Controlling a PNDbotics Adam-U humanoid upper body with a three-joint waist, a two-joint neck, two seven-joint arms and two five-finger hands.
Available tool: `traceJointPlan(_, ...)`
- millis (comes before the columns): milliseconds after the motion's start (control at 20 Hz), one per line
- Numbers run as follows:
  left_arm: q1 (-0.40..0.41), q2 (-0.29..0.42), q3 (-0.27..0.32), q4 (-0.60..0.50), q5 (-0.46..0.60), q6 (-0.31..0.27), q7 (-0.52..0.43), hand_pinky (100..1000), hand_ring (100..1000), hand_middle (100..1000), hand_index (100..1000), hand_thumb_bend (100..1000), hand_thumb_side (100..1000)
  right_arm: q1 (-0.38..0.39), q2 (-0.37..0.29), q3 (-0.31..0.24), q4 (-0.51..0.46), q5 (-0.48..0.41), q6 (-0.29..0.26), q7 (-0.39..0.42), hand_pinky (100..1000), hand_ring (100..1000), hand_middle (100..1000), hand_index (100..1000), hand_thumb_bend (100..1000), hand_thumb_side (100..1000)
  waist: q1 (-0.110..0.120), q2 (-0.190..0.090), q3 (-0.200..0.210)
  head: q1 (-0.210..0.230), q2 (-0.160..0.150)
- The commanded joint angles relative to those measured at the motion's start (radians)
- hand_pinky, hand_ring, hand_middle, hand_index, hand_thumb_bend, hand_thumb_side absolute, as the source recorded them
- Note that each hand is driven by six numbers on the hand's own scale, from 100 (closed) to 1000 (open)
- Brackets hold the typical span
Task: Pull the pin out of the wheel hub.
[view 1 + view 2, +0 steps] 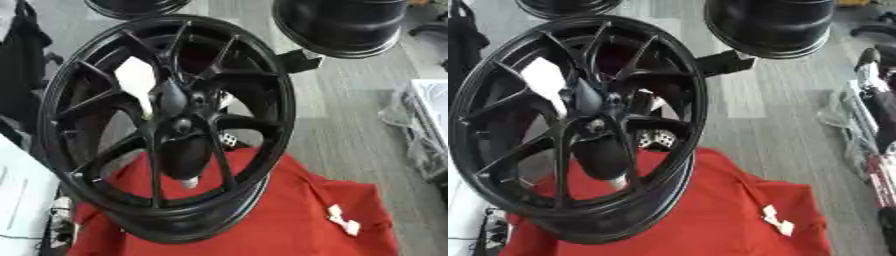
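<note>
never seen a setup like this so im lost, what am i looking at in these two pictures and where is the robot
Both pictures come from the two eyes of one camera in a humanoid robot's head, looking down. They show the same moment from almost the same spot.

Filling the view is a black wheel, standing tilted over a red cloth. One spoke carries a white label. At the centre is the hub, and below it is a dark part with a pale tip. That tip may be the pin, but I cannot tell.

A small white thing lies on the cloth, and another black wheel sits behind.

No robot hand clearly shows, so nothing is seen being held.
</note>
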Motion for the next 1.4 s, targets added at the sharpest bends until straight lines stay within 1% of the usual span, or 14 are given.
traceJointPlan(50, -0.068, 0.055, -0.040, 0.057, -0.087, -0.018, -0.103, 798, 856, 859, 894, 436, 727, -0.004, -0.033, -0.001, -0.007, 0.002, -0.001, 0.006, 826, 638, 575, 708, 218, 374, 0.005, -0.021, 0.001, 0.003, -0.002)
traceJointPlan(150, -0.092, 0.055, -0.050, 0.073, -0.131, -0.027, -0.150, 802, 857, 860, 899, 444, 733, -0.004, -0.033, 0.000, -0.006, 0.003, -0.001, 0.007, 826, 638, 575, 708, 218, 374, 0.005, -0.020, 0.002, 0.003, -0.002)
traceJointPlan(250, -0.126, 0.060, -0.086, 0.057, -0.178, -0.039, -0.235, 807, 860, 863, 901, 457, 740, -0.005, -0.034, 0.002, -0.005, 0.003, -0.001, 0.009, 826, 638, 575, 708, 218, 374, 0.006, -0.020, 0.001, 0.004, -0.002)
traceJointPlan(400, -0.136, 0.085, -0.138, -0.036, -0.231, -0.075, -0.390, 814, 860, 861, 904, 486, 748, -0.004, -0.036, 0.002, -0.005, 0.004, -0.001, 0.009, 826, 638, 575, 708, 217, 374, 0.008, -0.018, 0.001, 0.002, -0.002)
traceJointPlan(550, -0.126, 0.106, -0.163, -0.133, -0.258, -0.095, -0.527, 815, 855, 852, 905, 497, 752, -0.004, -0.036, 0.003, -0.006, 0.004, 0.000, 0.010, 826, 638, 575, 708, 218, 375, 0.009, -0.016, 0.001, 0.000, -0.002)
traceJointPlan(750, -0.122, 0.114, -0.161, -0.173, -0.261, -0.089, -0.588, 816, 852, 849, 904, 500, 753, -0.004, -0.036, 0.004, -0.005, 0.005, 0.000, 0.010, 826, 638, 575, 708, 218, 375, 0.009, -0.016, 0.001, -0.002, -0.002)
traceJointPlan(800, -0.129, 0.117, -0.192, -0.221, -0.273, -0.106, -0.656, 848, 878, 852, 898, 528, 719, -0.004, -0.038, 0.005, -0.005, 0.005, 0.000, 0.011, 826, 638, 575, 708, 218, 374, 0.010, -0.016, 0.000, -0.002, -0.002)
traceJointPlan(850, -0.134, 0.120, -0.206, -0.267, -0.287, -0.114, -0.743, 855, 885, 855, 897, 530, 710, -0.003, -0.038, 0.005, -0.005, 0.005, 0.001, 0.012, 826, 638, 575, 708, 218, 375, 0.010, -0.015, 0.001, -0.003, -0.002)
traceJointPlan(950, -0.142, 0.120, -0.207, -0.319, -0.304, -0.108, -0.883, 866, 894, 859, 896, 530, 695, -0.003, -0.038, 0.006, -0.006, 0.006, 0.001, 0.012, 826, 638, 575, 708, 218, 375, 0.009, -0.015, 0.003, -0.005, -0.002)
traceJointPlan(1050, -0.153, 0.115, -0.211, -0.341, -0.317, -0.096, -0.981, 877, 904, 861, 887, 567, 625, -0.003, -0.039, 0.007, -0.006, 0.006, 0.001, 0.013, 826, 637, 574, 707, 218, 374, 0.010, -0.015, 0.004, -0.005, -0.002)
traceJointPlan(1150, -0.167, 0.106, -0.238, -0.352, -0.342, -0.092, -1.027, 881, 906, 858, 880, 588, 581, -0.004, -0.041, 0.009, -0.006, 0.006, 0.001, 0.015, 826, 637, 575, 707, 218, 374, 0.011, -0.016, 0.003, -0.004, -0.002)
traceJointPlan(1250, -0.177, 0.099, -0.276, -0.361, -0.378, -0.099, -1.038, 884, 903, 848, 859, 576, 513, -0.006, -0.043, 0.010, -0.006, 0.005, 0.001, 0.017, 826, 637, 575, 706, 218, 373, 0.013, -0.016, 0.002, -0.004, -0.002)
traceJointPlan(1300, -0.180, 0.097, -0.299, -0.365, -0.401, -0.107, -1.040, 886, 902, 843, 845, 576, 444, -0.007, -0.044, 0.010, -0.006, 0.005, 0.001, 0.017, 826, 637, 575, 706, 218, 373, 0.014, -0.016, 0.001, -0.004, -0.002)
traceJointPlan(1400, -0.185, 0.099, -0.338, -0.369, -0.467, -0.131, -1.041, 893, 902, 837, 836, 564, 411, -0.007, -0.045, 0.011, -0.005, 0.005, 0.001, 0.018, 826, 637, 574, 705, 219, 373, 0.018, -0.017, -0.001, -0.004, -0.002)
